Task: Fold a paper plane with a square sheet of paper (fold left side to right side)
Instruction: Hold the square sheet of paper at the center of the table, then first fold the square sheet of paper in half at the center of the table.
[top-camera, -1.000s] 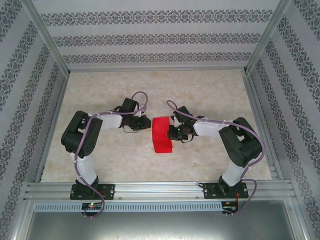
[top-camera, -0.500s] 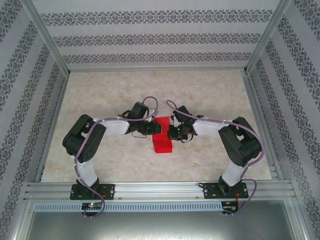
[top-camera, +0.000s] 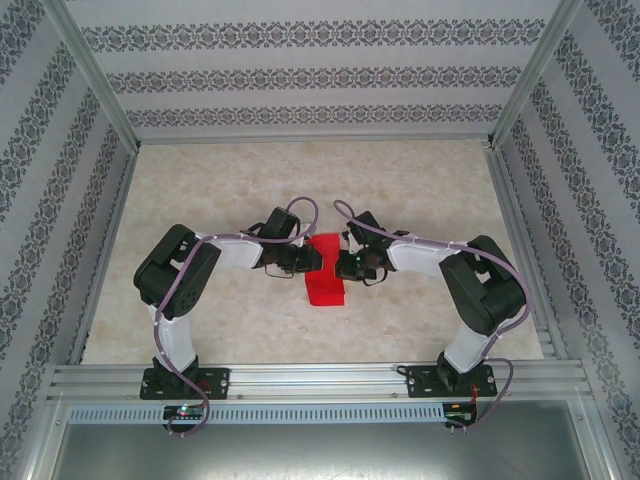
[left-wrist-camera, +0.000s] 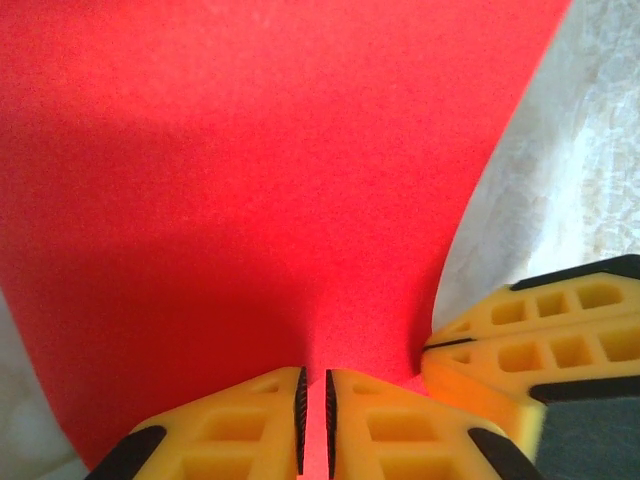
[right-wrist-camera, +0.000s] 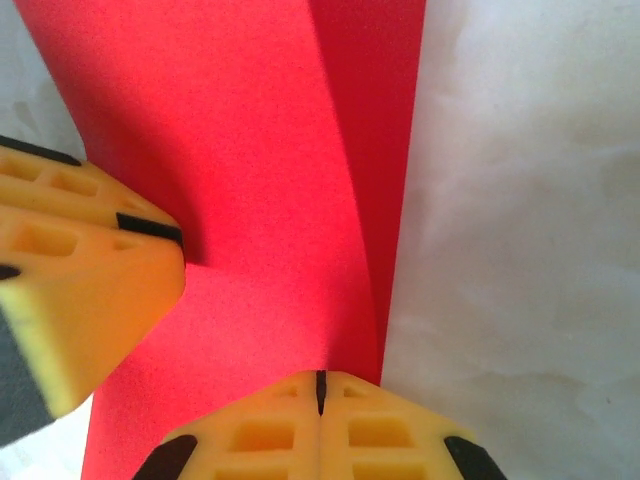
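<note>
Right gripper pinches the sheet of paper (left-wrist-camera: 250, 180) at its edge; left gripper slightly open, tips against it. Judged light, floppy, easily creased: grip edges.

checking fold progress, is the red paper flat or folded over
Folded over, not flat: the red paper bends in a curve, one layer above another.

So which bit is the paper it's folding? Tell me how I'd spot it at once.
Find the pale marbled table, then the spot near its middle where the left gripper and the right gripper almost meet. The square sheet of paper lies right there between them, partly folded over. It is the only bright red thing among black, white and beige.
</note>
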